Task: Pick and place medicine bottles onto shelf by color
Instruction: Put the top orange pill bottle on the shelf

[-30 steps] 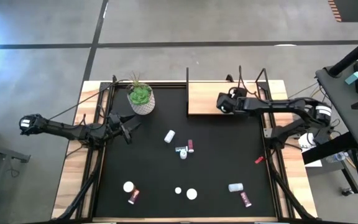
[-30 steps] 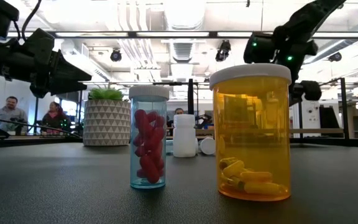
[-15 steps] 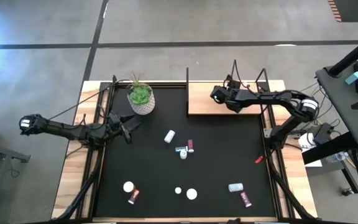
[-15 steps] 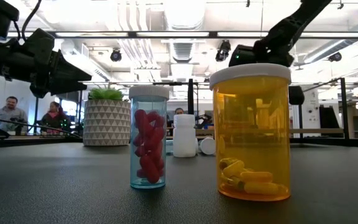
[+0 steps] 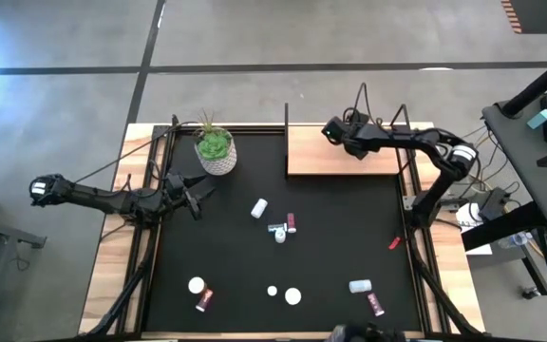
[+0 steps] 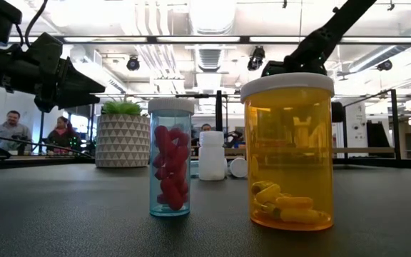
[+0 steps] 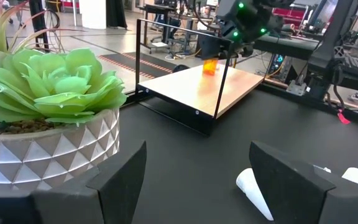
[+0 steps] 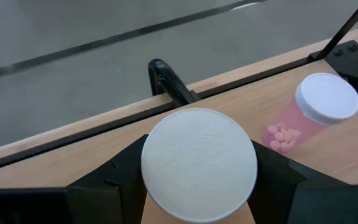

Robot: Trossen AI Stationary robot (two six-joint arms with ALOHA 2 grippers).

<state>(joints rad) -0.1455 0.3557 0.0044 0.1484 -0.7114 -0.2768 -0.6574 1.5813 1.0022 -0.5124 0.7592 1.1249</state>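
My right gripper (image 5: 333, 130) is over the far edge of the light-wood shelf (image 5: 349, 157), shut on an orange medicine bottle (image 7: 210, 66) with a white cap (image 8: 199, 165). A pink bottle with a white cap (image 8: 319, 109) stands on the shelf board by a black post. More bottles lie or stand on the black mat, among them a white one (image 5: 259, 207) and a pink one (image 5: 292, 222). My left gripper (image 5: 198, 197) waits open at the mat's left side, beside the plant pot (image 5: 216, 152). My right gripper pinches the orange bottle between its two fingers (image 8: 120, 177), one on each side, just below the white cap. The fingers slant down at it from the table's right side. The bottle stays upright, cap up, over the shelf's far part; I cannot tell whether its base touches the board.
Close to the low camera stand a blue bottle of red pills (image 6: 170, 157) and a big orange bottle (image 6: 287, 150). Thin black posts (image 5: 286, 119) rise at the shelf's ends. More bottles sit near the mat's front edge (image 5: 360, 286). People show in the room behind (image 6: 11, 128).
My right gripper has carried the orange bottle across the shelf toward the table's far edge and a little to the left, staying shut on it. The bottle has stayed upright.
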